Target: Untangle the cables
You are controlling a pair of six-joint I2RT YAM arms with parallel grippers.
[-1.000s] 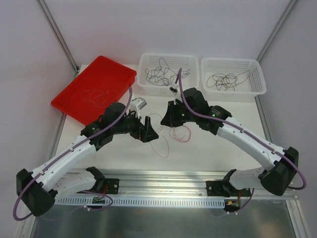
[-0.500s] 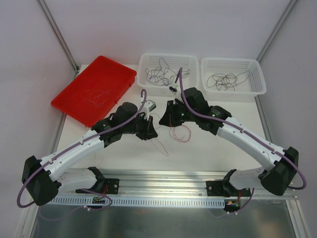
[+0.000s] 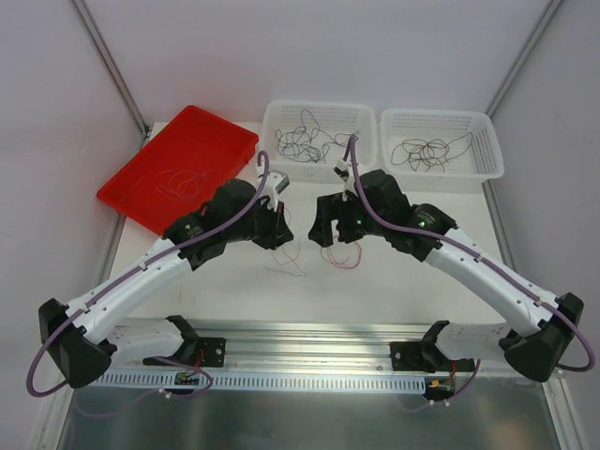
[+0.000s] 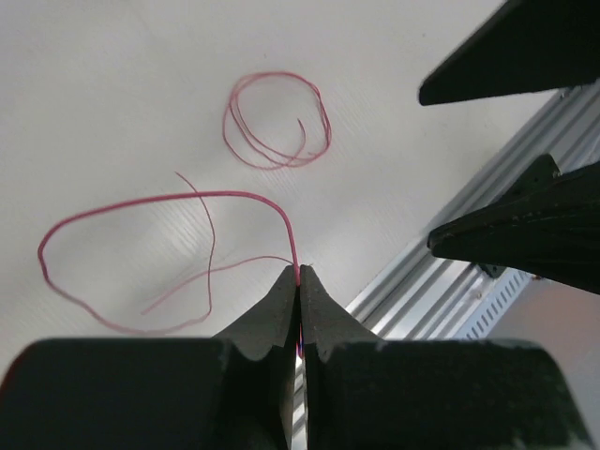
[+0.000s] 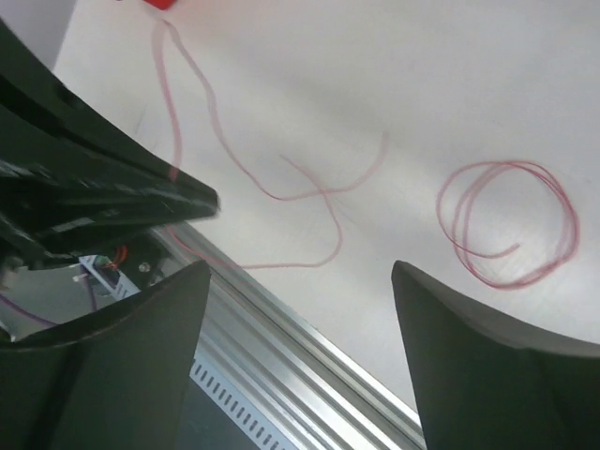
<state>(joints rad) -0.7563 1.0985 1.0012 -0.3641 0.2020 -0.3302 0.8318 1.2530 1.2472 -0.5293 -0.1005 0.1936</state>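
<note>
My left gripper (image 4: pixel 298 273) is shut on a thin red-pink cable (image 4: pixel 216 194) that rises from between the tips, arches left and loops down onto the white table. From above, the left gripper (image 3: pixel 278 232) sits at the table's middle, with that cable (image 3: pixel 286 263) trailing below it. A second red-pink cable lies as a small coil (image 4: pixel 277 120) on the table, apart from the held one. My right gripper (image 5: pixel 300 267) stands open with nothing between its fingers, and the coil (image 5: pixel 506 220) lies to its right. The right gripper (image 3: pixel 324 232) faces the left one across a small gap.
A red tray (image 3: pixel 211 141) at the back left holds faint red cables. Two white baskets stand at the back: the middle one (image 3: pixel 319 106) holds dark purple cables, the right one (image 3: pixel 436 114) black ones. An aluminium rail (image 3: pixel 309 337) runs along the near edge.
My left gripper has shut on the red-pink cable and moved back and up with it. My right gripper has opened and let go; the coil still lies on the table.
</note>
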